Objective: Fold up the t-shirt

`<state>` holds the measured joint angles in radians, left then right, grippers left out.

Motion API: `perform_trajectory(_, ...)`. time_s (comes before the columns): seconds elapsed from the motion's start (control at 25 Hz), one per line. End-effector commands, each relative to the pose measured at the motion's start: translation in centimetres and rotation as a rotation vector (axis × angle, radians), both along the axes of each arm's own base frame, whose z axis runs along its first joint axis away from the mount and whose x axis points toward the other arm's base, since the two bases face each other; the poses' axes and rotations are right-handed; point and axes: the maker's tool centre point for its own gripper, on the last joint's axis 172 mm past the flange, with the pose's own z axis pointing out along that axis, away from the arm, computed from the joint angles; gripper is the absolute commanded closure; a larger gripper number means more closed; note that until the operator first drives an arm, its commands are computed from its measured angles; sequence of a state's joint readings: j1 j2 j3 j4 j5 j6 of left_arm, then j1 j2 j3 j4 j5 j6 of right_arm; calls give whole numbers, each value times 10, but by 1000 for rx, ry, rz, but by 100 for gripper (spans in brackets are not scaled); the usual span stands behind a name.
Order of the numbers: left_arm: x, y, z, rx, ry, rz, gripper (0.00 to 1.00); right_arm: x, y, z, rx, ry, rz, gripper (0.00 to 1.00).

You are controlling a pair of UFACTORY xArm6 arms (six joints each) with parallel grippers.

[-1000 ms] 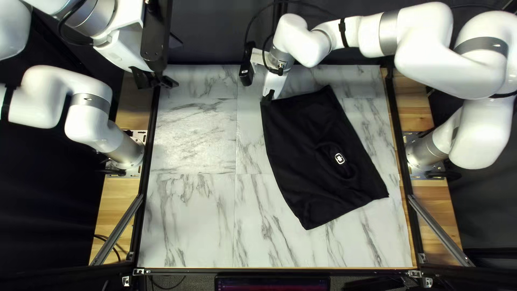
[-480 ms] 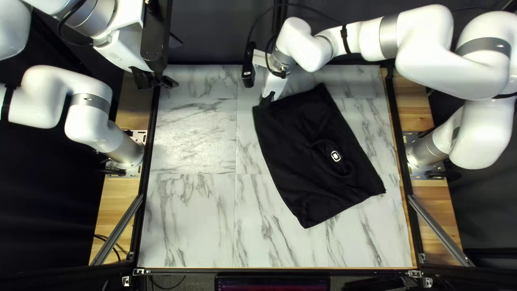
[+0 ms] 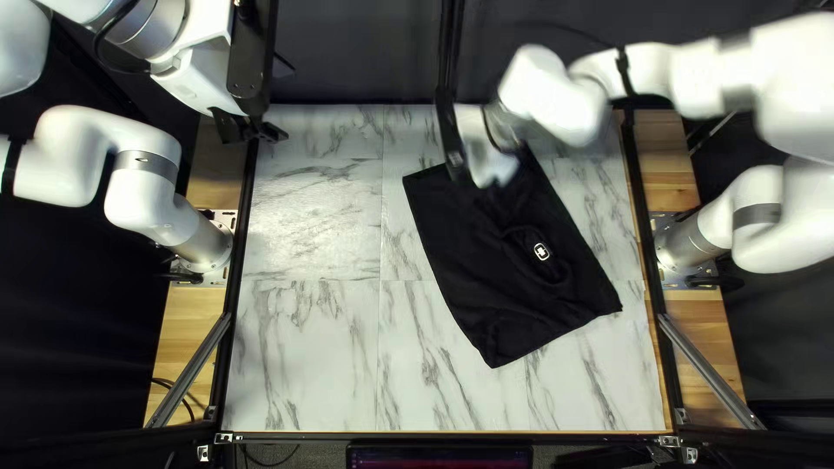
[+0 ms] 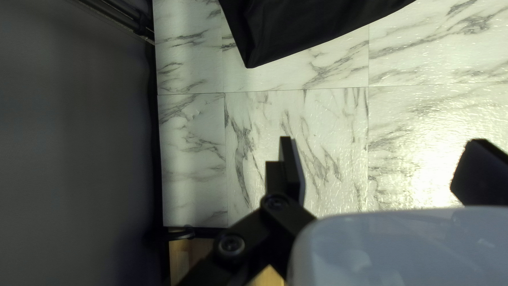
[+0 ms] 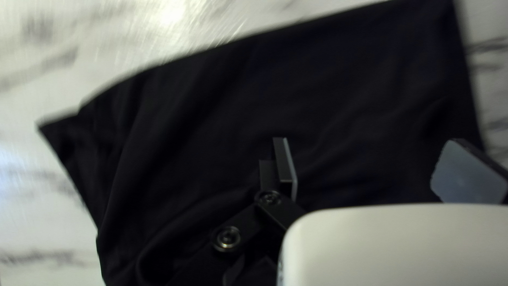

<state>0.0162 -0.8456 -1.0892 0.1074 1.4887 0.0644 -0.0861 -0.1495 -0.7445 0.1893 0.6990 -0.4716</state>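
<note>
Black t-shirt lay on marbled table. Right gripper hung over it, left gripper well apart; each had 2 fingers spread.

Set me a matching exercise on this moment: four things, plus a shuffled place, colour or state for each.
1. T-shirt
2. Emblem
3. Left gripper
4. Right gripper

A. White, on dark fabric
B. Over the T-shirt, jaws apart
C. Black, lying on the marbled table
D. Away from the T-shirt, jaws apart

Pairs: 1-C, 2-A, 3-D, 4-B
</note>
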Motion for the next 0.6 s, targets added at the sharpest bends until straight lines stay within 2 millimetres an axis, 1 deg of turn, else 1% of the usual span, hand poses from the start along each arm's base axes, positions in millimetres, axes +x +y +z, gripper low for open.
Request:
perform_trajectory(0.04,0,0,0,0,0,0,0,-46,81,-6,-148,11,129,0)
perform_trajectory(0.08,0,0,0,0,0,0,0,-57,106,-8,-177,12,166,0)
perform_trajectory(0.12,0,0,0,0,0,0,0,-63,118,-9,-191,11,185,0)
perform_trajectory(0.16,0,0,0,0,0,0,0,-75,147,-13,-213,0,243,0)
perform_trajectory(0.2,0,0,0,0,0,0,0,-84,160,-16,-226,-7,284,0)
perform_trajectory(0.24,0,0,0,0,0,0,0,-92,167,-18,-234,-8,307,0)
perform_trajectory(0.6,0,0,0,0,0,0,0,-92,167,-18,-234,-8,307,0)
